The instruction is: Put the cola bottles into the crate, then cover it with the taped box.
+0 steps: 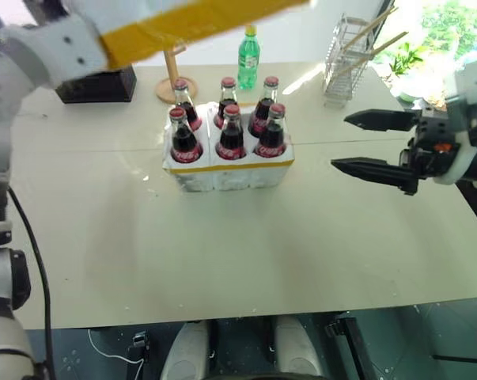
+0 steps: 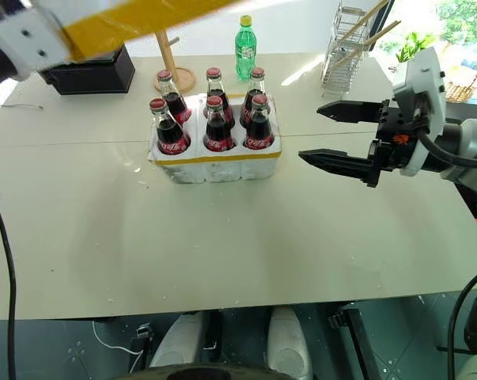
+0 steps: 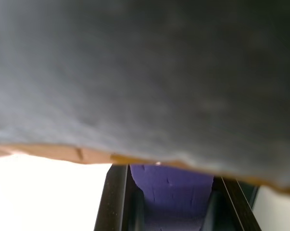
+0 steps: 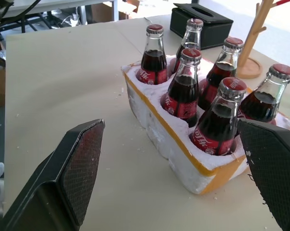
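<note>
Several cola bottles (image 1: 231, 134) with red caps stand upright in the wells of the crate (image 1: 230, 172), a low white foam tray with a yellow strip, at the middle of the table. The taped box (image 1: 175, 22), white foam with a broad yellow band, hangs tilted high up at the upper left, close to my head cameras. My left gripper (image 3: 170, 173) is shut on it, and the box's underside covers most of the left wrist view. To the right of the crate my right gripper (image 1: 341, 142) hovers open and empty, its fingers pointing toward the crate.
A green plastic bottle (image 1: 248, 49) stands at the back behind the crate. A wooden stand (image 1: 173, 77) and a black tissue box (image 1: 96, 83) are at the back left. A wire rack (image 1: 347, 59) holding sticks sits at the back right. The beige table (image 1: 222, 253) reaches toward me.
</note>
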